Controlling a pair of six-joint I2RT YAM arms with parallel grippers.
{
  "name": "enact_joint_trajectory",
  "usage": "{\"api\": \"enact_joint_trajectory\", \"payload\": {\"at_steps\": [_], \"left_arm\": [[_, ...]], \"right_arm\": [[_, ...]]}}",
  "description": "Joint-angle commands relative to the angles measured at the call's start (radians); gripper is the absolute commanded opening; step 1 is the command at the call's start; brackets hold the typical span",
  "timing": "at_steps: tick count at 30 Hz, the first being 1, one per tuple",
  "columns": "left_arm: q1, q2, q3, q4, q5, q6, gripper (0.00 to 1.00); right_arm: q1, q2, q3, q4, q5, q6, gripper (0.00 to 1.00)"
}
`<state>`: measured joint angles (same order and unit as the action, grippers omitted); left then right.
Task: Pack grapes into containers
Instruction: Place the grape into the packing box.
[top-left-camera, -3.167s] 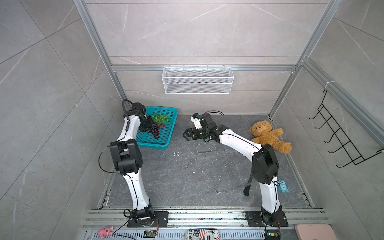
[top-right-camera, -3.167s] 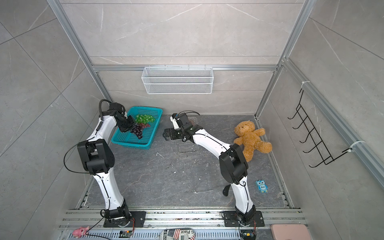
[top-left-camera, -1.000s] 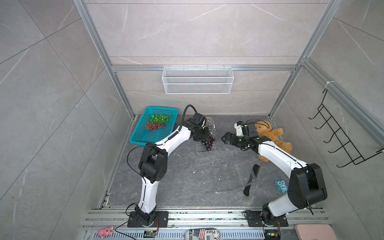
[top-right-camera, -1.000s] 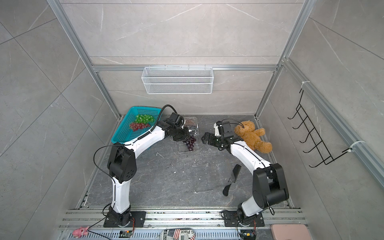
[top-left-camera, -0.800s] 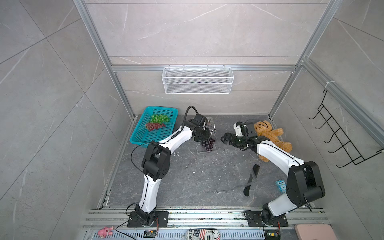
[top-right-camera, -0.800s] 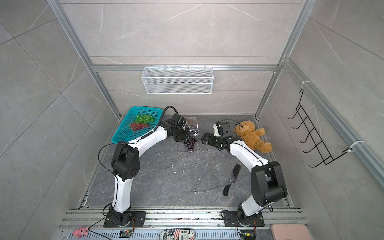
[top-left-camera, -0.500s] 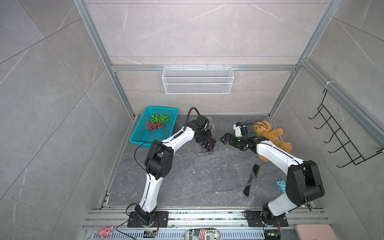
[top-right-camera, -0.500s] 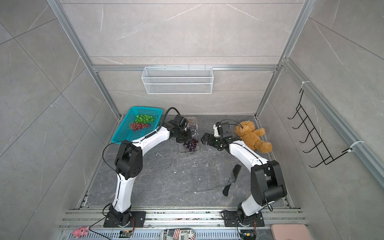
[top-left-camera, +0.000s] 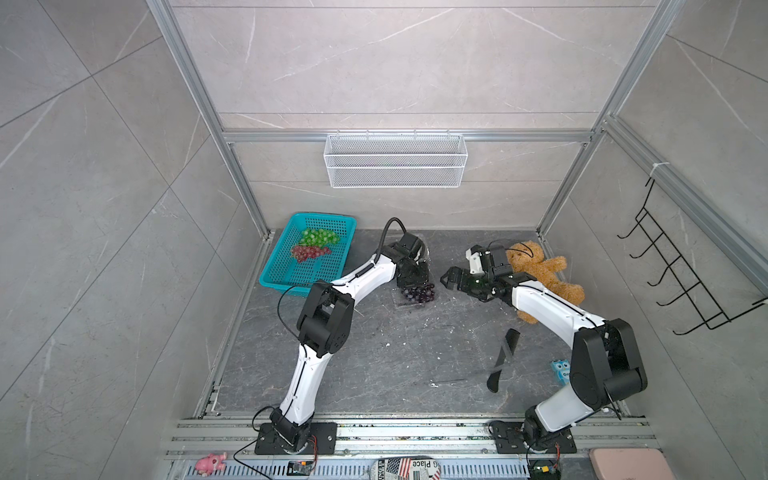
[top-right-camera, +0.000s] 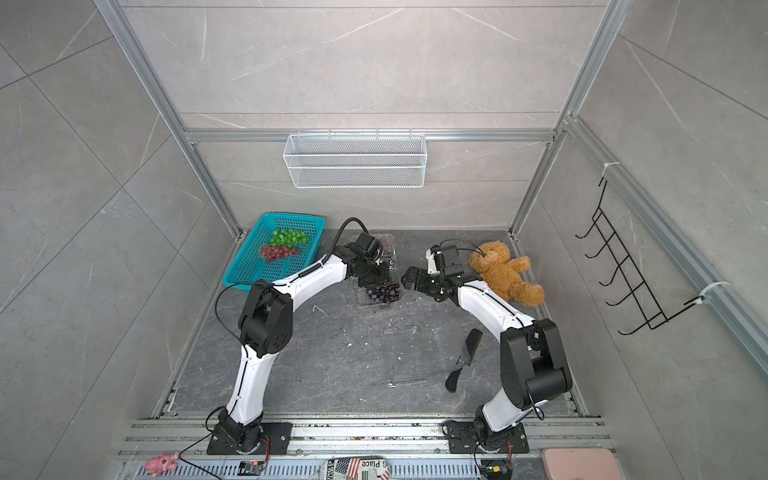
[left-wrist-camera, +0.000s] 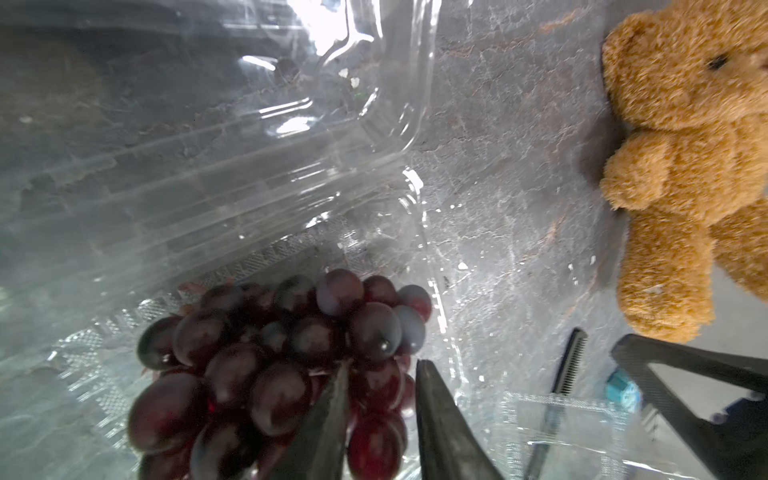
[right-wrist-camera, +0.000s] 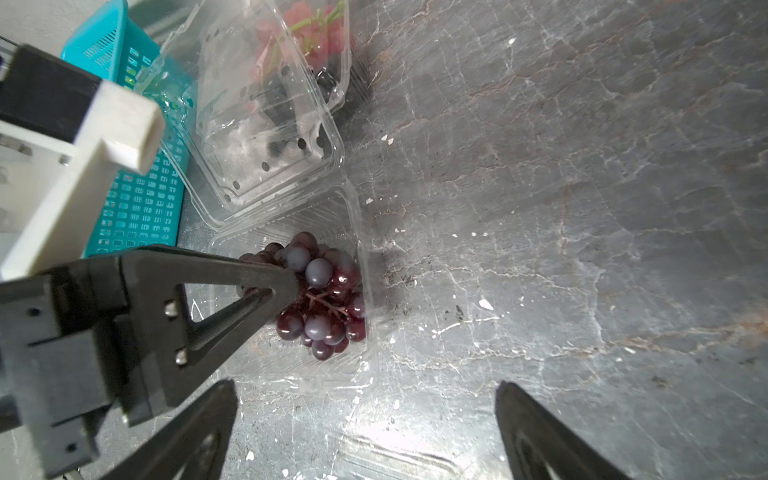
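Dark stone bench (top-left-camera: 374, 365), walled on three sides. Dark grapes (right-wrist-camera: 320, 295) sit in the clear box (right-wrist-camera: 291, 376), toward the side facing the right arm; its lid (right-wrist-camera: 266, 124) lies open toward the back wall. Left tool (left-wrist-camera: 382, 365) is right over them, fingers parted only narrowly, tips at the bunch. Right tool (right-wrist-camera: 363, 386) is spread wide, low over bare bench just beside the box rim, apart from it. Teal basket (top-left-camera: 291, 278) with green grapes (top-left-camera: 319, 237) and red grapes (top-left-camera: 309, 251) sits in the back left corner. Teddy bear (top-left-camera: 540, 270) lies behind the right arm near the right wall. Black comb (top-left-camera: 503, 357) lies toward the front right of the bench; open bench around it.
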<state>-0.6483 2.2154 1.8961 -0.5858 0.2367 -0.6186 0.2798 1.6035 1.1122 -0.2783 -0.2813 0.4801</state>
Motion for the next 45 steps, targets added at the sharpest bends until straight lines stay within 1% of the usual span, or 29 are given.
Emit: {"api": "enact_joint_trajectory", "payload": {"at_steps": [1, 8, 16, 20, 23, 30, 34, 40, 45], "left_arm": [[-0.002, -0.004, 0.041, -0.024, -0.006, -0.003, 0.37], [-0.001, -0.039, 0.033, -0.032, -0.012, -0.015, 0.46], [-0.002, -0.077, 0.035, -0.050, -0.032, -0.008, 0.64], [-0.002, -0.088, 0.043, -0.040, -0.015, -0.018, 0.69], [-0.001, -0.082, 0.055, -0.014, 0.031, -0.053, 0.72], [0.003, -0.099, 0.058, 0.006, 0.040, -0.087, 0.75], [0.020, -0.120, 0.028, 0.039, 0.065, -0.116, 0.75], [0.042, -0.173, 0.014, 0.018, 0.045, -0.091, 0.78], [0.067, -0.244, -0.024, -0.001, 0.008, -0.052, 0.86]], "right_arm": [[-0.004, 0.016, 0.003, 0.013, -0.009, 0.014, 1.00], [-0.006, 0.009, 0.005, 0.011, -0.012, 0.015, 0.99], [-0.006, 0.012, 0.018, 0.008, -0.017, 0.023, 1.00], [-0.007, 0.009, 0.011, 0.020, -0.024, 0.027, 1.00], [-0.011, 0.015, 0.005, 0.032, -0.046, 0.039, 0.99], [-0.012, -0.003, -0.014, 0.035, -0.050, 0.045, 0.99], [-0.011, -0.004, -0.017, 0.030, -0.043, 0.037, 0.99], [-0.011, 0.002, -0.007, 0.033, -0.047, 0.036, 0.99], [-0.012, 0.003, 0.017, 0.027, -0.056, 0.035, 0.99]]}}
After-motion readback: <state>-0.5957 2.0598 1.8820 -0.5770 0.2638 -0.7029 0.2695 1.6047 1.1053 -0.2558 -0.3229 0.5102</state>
